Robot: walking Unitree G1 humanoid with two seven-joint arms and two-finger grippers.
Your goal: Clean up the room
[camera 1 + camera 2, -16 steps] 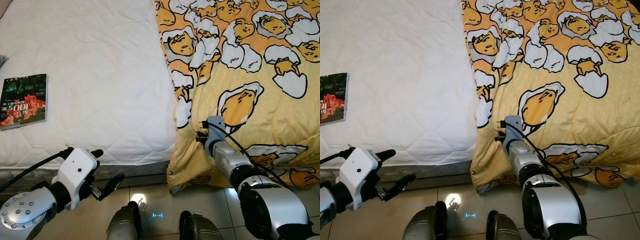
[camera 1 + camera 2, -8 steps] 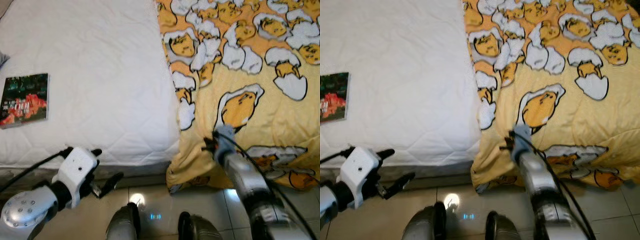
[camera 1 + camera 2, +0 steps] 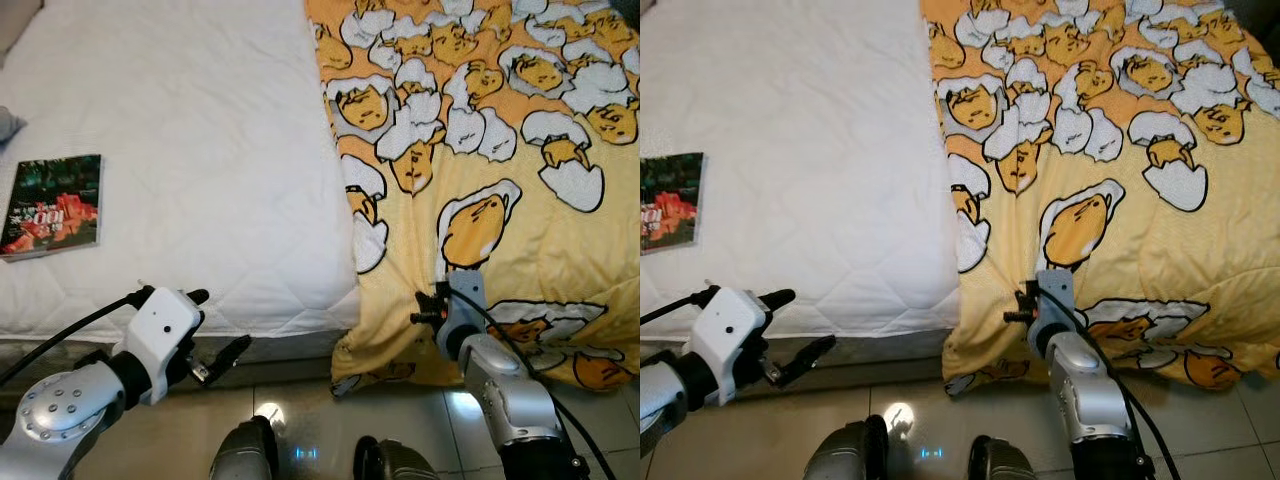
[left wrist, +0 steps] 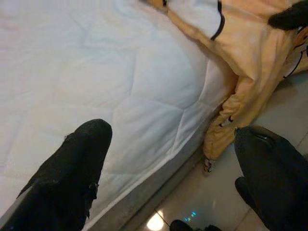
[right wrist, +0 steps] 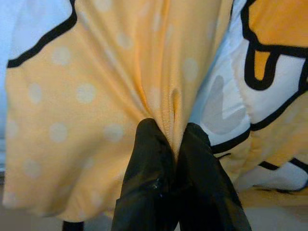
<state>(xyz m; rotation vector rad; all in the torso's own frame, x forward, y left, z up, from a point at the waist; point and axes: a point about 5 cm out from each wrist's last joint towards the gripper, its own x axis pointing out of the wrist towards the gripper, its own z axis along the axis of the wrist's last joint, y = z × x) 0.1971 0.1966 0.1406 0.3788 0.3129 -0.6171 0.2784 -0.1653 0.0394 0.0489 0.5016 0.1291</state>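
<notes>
**Bed tidy-up: quilt gripped, spreading not yet done**

Bed with white quilted mattress (image 3: 190, 150): left half bare, right half covered. Tiled floor (image 3: 300, 420) in front of it.

Yellow quilt printed with cartoon egg figures (image 3: 500, 130): spread over the right half of the bed only, inner edge running down the middle of the mattress, lower edge hanging over the front of the bed towards the floor. Bunched and creased at the hanging corner.

Glossy dark book with a red-and-green cover (image 3: 52, 205): flat on the bare mattress, far left, well apart from the quilt.

Right gripper (image 5: 171, 144): at the hanging front edge of the quilt, near the corner. Fingers (image 5: 144, 163) pressed together with a fold of yellow fabric pinched between them, as seen in the right wrist view.

Left gripper (image 3: 215, 330): raised above the front edge of the mattress, touching nothing. Fingers (image 4: 77, 163) spread apart and empty.

Progress, as judged: early. Grip on the quilt secured; quilt still to be drawn across or straightened, left half of mattress still uncovered, book still to be removed from the bed.
</notes>
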